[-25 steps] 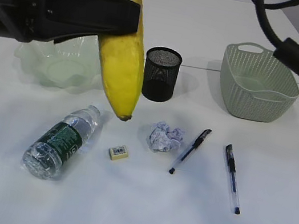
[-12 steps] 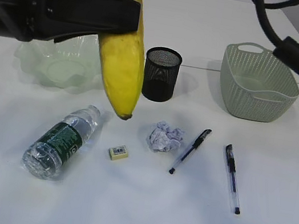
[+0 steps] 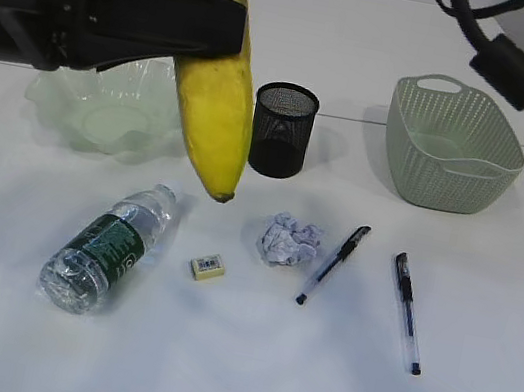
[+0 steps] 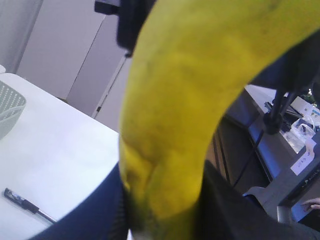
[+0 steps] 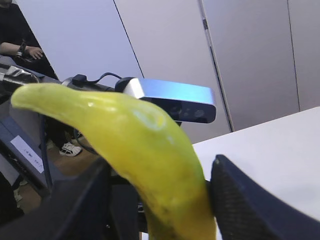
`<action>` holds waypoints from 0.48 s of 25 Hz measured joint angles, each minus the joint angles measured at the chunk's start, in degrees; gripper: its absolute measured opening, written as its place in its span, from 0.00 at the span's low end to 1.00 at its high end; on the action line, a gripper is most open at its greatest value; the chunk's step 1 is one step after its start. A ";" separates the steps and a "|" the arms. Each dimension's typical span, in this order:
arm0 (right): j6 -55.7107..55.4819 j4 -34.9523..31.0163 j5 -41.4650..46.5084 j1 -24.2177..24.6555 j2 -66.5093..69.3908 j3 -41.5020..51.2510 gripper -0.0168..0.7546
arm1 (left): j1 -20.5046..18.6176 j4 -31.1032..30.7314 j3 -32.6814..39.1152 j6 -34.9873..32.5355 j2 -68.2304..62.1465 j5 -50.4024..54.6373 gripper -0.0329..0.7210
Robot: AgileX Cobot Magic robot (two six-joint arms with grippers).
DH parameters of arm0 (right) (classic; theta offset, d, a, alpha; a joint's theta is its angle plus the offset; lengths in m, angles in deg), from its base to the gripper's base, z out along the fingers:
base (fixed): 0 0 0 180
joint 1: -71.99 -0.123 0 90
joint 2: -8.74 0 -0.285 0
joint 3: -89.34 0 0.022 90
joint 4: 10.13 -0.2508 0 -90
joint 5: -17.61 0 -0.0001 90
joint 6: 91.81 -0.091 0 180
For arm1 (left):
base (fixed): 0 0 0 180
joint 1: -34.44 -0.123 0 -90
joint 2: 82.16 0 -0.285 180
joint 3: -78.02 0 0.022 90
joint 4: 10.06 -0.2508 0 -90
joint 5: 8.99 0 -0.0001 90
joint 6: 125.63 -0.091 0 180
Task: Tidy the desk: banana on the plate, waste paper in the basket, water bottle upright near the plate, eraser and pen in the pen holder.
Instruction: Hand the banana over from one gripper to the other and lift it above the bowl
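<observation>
A large yellow banana (image 3: 213, 116) hangs tip down above the table, with my left gripper (image 3: 229, 26) shut on its upper part. The left wrist view shows the banana (image 4: 190, 90) pressed between both dark fingers. In the right wrist view my right gripper (image 5: 160, 200) stands open around the banana (image 5: 130, 135), with a gap only at the left finger. On the table lie the water bottle (image 3: 109, 248) on its side, the eraser (image 3: 208, 267), the waste paper (image 3: 287, 240) and two pens (image 3: 333, 263) (image 3: 408, 311). Behind them stand the plate (image 3: 65, 105), pen holder (image 3: 282, 129) and basket (image 3: 451, 143).
The right arm's black cable (image 3: 508, 67) crosses the top right corner above the basket. The table's front strip is bare white surface. The right gripper itself is above the exterior view's top edge.
The banana's tip has risen a little and the left gripper shifted slightly. The right arm's cable has moved up and to the left. Nothing on the table moved.
</observation>
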 joint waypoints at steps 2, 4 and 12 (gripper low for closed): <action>-0.67 -0.49 0.00 0.00 0.00 0.00 0.63 | 0.00 0.00 0.00 0.00 0.00 -0.12 0.38; -1.42 -0.59 0.10 0.00 0.00 0.00 0.65 | 0.00 -0.10 0.00 0.00 0.00 -0.16 0.38; -4.98 1.99 0.10 -0.09 0.00 0.00 0.67 | 0.00 -1.37 0.00 0.00 0.00 -0.84 0.38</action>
